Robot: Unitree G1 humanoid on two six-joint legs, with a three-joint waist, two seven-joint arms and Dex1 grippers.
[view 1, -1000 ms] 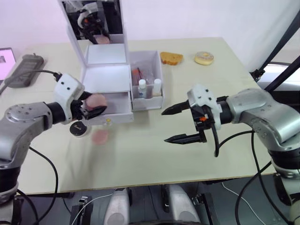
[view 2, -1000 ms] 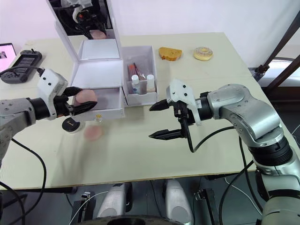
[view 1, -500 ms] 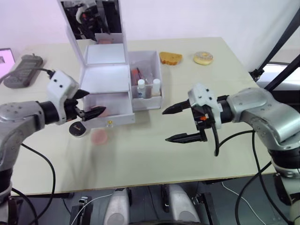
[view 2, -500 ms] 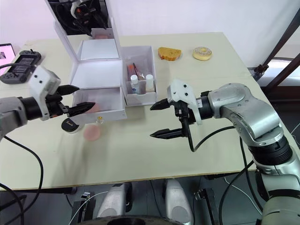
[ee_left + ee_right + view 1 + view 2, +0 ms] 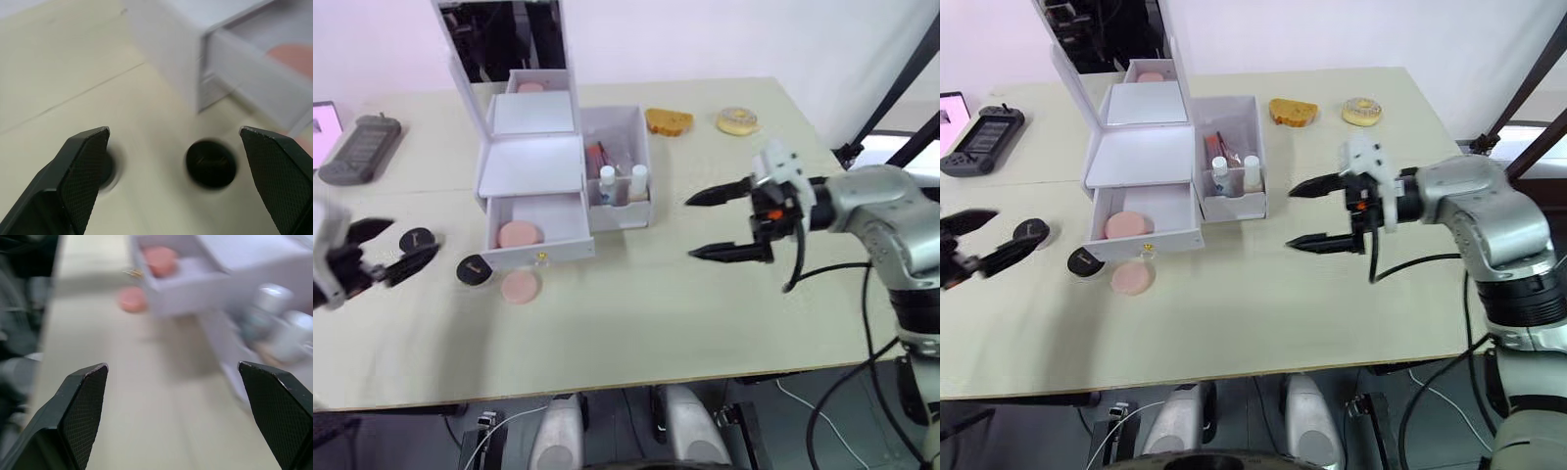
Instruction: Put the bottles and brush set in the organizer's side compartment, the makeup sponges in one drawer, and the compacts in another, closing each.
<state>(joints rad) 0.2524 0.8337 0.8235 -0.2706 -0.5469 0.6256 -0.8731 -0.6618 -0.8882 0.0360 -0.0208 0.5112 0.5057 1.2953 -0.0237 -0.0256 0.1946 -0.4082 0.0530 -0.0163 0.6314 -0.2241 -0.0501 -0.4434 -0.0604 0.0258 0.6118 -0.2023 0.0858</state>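
Bare table (image 5: 636, 313) stretches along the near edge, from the pulled-out drawer (image 5: 536, 235) across to the right. Left of the drawer, two black compacts (image 5: 475, 269) crowd the surface. The raised mirror lid (image 5: 504, 44) blocks approach from behind.

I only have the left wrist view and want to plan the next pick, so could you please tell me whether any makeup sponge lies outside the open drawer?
Observer: Yes, one pink makeup sponge lies on the table just in front of the open drawer; a second sponge lies inside it.
Operator: Thank you. Are the bottles stowed?
Observer: Two white-capped bottles stand in the side compartment.
Operator: And the other arm?
Observer: The right end effector hovers open over the table, to the right of the organizer, holding nothing.
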